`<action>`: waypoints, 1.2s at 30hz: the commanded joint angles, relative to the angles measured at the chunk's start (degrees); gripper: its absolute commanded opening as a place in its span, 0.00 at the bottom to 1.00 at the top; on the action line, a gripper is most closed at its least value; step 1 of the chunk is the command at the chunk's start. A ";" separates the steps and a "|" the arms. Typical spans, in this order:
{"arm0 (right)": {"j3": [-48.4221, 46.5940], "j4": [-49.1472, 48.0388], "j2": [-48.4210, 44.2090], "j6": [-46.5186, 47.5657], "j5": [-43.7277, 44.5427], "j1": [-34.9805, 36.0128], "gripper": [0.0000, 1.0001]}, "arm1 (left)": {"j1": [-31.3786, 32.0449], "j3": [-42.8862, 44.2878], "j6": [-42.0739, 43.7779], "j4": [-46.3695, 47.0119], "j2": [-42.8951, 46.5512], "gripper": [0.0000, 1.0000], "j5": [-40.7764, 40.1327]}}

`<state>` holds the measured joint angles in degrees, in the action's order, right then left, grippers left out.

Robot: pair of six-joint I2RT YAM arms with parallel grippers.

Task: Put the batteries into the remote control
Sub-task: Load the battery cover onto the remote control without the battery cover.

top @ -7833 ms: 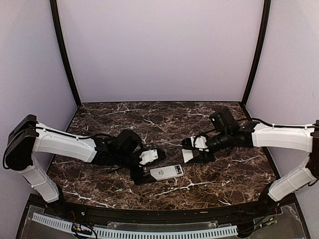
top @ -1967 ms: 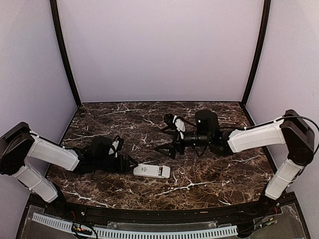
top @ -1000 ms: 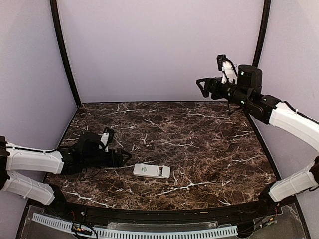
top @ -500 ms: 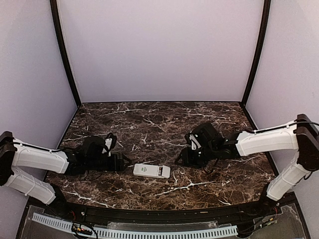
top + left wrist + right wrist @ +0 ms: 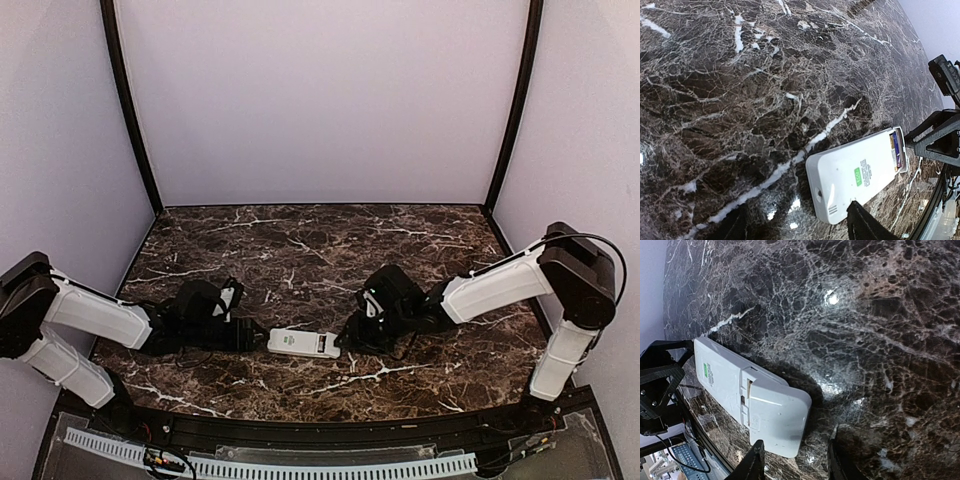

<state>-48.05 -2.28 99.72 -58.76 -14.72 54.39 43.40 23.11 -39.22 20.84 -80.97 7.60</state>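
Note:
The white remote control (image 5: pixel 303 343) lies back side up on the marble table, green label showing (image 5: pixel 858 176). At its right end the battery cover (image 5: pixel 775 412) sits on the body with a narrow gap, where blue-yellow batteries (image 5: pixel 896 150) show. My left gripper (image 5: pixel 250 335) is open at the remote's left end, and the remote's corner lies between its fingers (image 5: pixel 800 231). My right gripper (image 5: pixel 350 335) is open at the cover end, its fingers (image 5: pixel 795 465) just short of it, one on each side. Neither holds anything.
The dark marble table (image 5: pixel 330 260) is enclosed by lilac walls with black corner posts (image 5: pixel 130 110). A perforated white rail (image 5: pixel 270 465) runs along the near edge. The two grippers face each other closely across the remote.
My right arm came down from high at the back and has closed in on the remote's right end. My left gripper edged right toward its left end. The remote has stayed put over the last second.

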 commanded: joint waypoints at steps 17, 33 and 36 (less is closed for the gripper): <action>-3.23 -2.10 4.60 -1.88 -0.90 1.81 0.31 | 0.86 0.16 -0.43 0.48 -2.70 0.54 2.77; -6.90 1.87 5.56 -1.88 0.50 2.45 0.28 | 0.98 0.31 -0.23 1.15 -3.50 0.53 3.46; -7.67 3.93 5.87 -2.10 1.24 2.52 0.27 | 0.92 0.27 -0.23 1.22 -3.57 0.53 3.57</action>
<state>-53.91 -1.54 104.49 -60.53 -14.96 56.18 44.05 23.22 -39.46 24.32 -83.57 10.31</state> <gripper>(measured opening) 0.276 0.532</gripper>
